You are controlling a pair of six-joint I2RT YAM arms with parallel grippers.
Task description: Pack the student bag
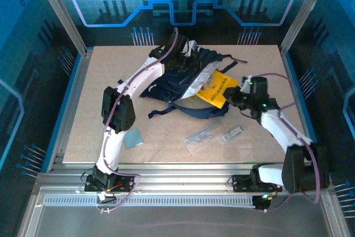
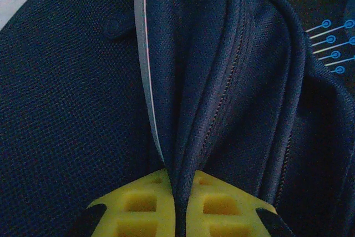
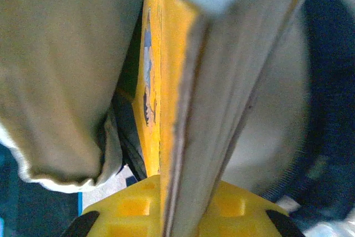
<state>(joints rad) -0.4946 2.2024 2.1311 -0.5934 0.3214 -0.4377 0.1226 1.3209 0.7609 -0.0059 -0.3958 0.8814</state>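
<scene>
Near part of table [image 1: 166, 148]: teal card [image 1: 133, 137], clear packets [image 1: 203, 134]. Mid: right gripper [image 3: 178, 195] closed on edge of yellow book [image 3: 160, 81], at edge of student bag [image 1: 158, 90]. Behind: bag slumped at centre-far of table. Far: left gripper [image 2: 176, 192] pinched shut on fold of bag fabric. Bag judged soft, limp, fairly light; best held at seam or rim, not loose panel.

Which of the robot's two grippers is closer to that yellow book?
The right. The right gripper is shut on the edge of the yellow book. The left gripper pinches a fold of the student bag at its far side, apart from the book.
</scene>
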